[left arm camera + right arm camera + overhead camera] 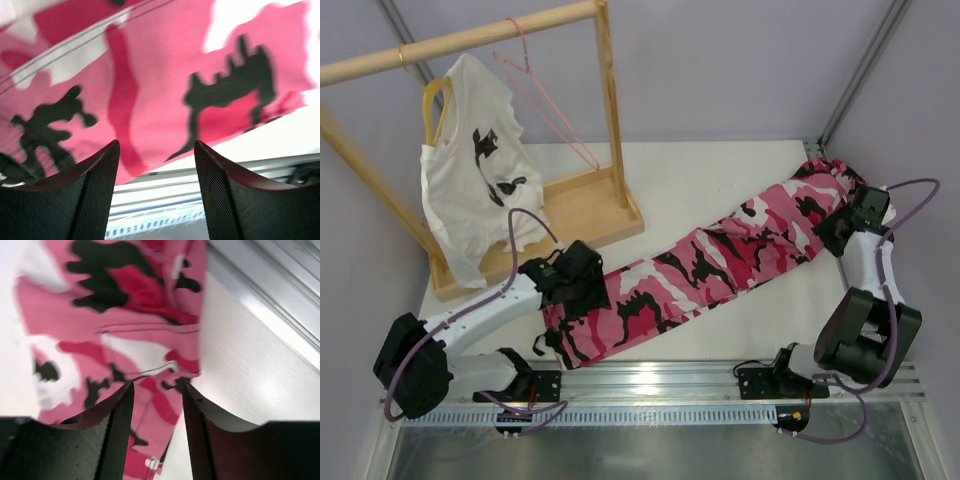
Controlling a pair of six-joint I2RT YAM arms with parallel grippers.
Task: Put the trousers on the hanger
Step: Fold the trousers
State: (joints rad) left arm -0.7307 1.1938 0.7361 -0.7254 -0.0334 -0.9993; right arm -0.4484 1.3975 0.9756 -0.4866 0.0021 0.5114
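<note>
The pink, white and black camouflage trousers (720, 260) lie flat and diagonal on the white table, from near left to far right. My left gripper (583, 297) hovers over their near-left end. In the left wrist view it (156, 146) is open, with the trousers (160, 75) just past its fingertips and nothing between them. My right gripper (834, 234) is at the far-right end. In the right wrist view it (158, 385) stands open over the trousers (130, 340), whose edge lies loose below the gap. The pale-pink wire hanger (545, 105) hangs bare on the wooden rail.
A wooden rack (590, 205) with a base tray stands at the back left. A yellow hanger (435, 100) on its rail carries a white T-shirt (470, 190). A metal rail (650, 380) runs along the near table edge. Grey walls enclose the back and right.
</note>
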